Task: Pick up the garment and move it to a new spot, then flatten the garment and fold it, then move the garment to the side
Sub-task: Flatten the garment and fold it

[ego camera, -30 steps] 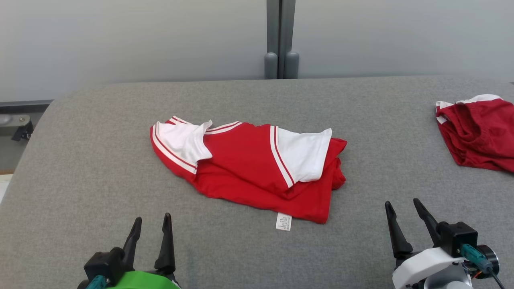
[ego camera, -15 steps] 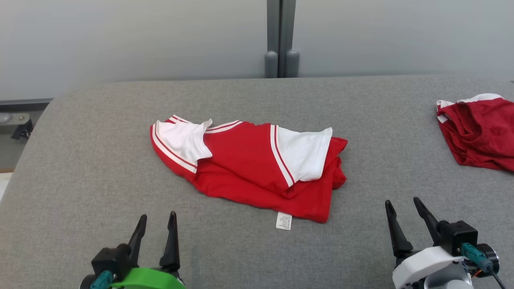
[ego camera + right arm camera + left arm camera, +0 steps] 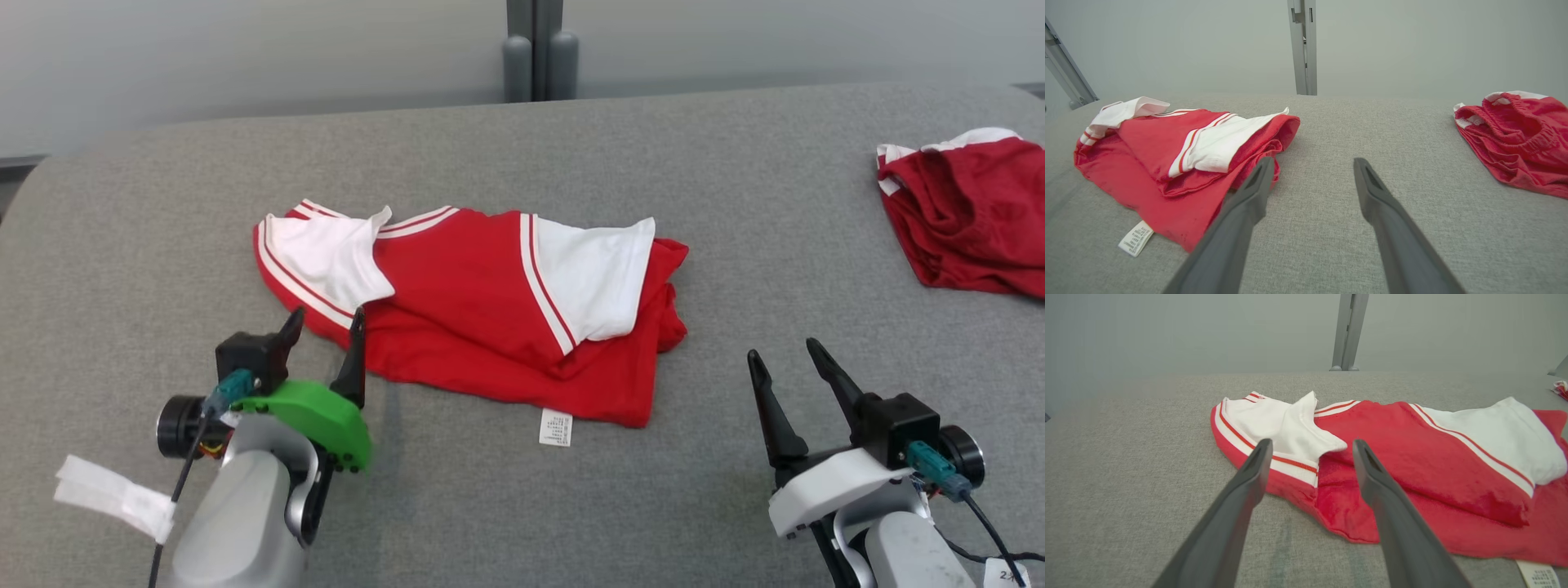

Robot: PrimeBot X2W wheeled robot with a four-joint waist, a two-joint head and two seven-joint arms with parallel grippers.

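Bright, even, diffuse light; no glare. Shadows soft: thin one under garment (image 3: pixel 457 302) edge, faint one beside left gripper (image 3: pixel 328 314). Head view sharp. Wrist views: wide-angle stretch at edges, fingers (image 3: pixel 1237 514) blurred near lens, wall (image 3: pixel 1208 330) hazy.

The right gripper (image 3: pixel 1312 161) stands with its two dark fingers spread wide and nothing between them, above a grey fabric tabletop (image 3: pixel 1331 134). To its left lies a folded red and white shirt (image 3: pixel 1147 151), with a white label (image 3: pixel 1135 238) at its near edge. Crumpled dark red shorts (image 3: pixel 1515 143) lie well apart at the right. A metal post (image 3: pixel 1302 45) rises behind.
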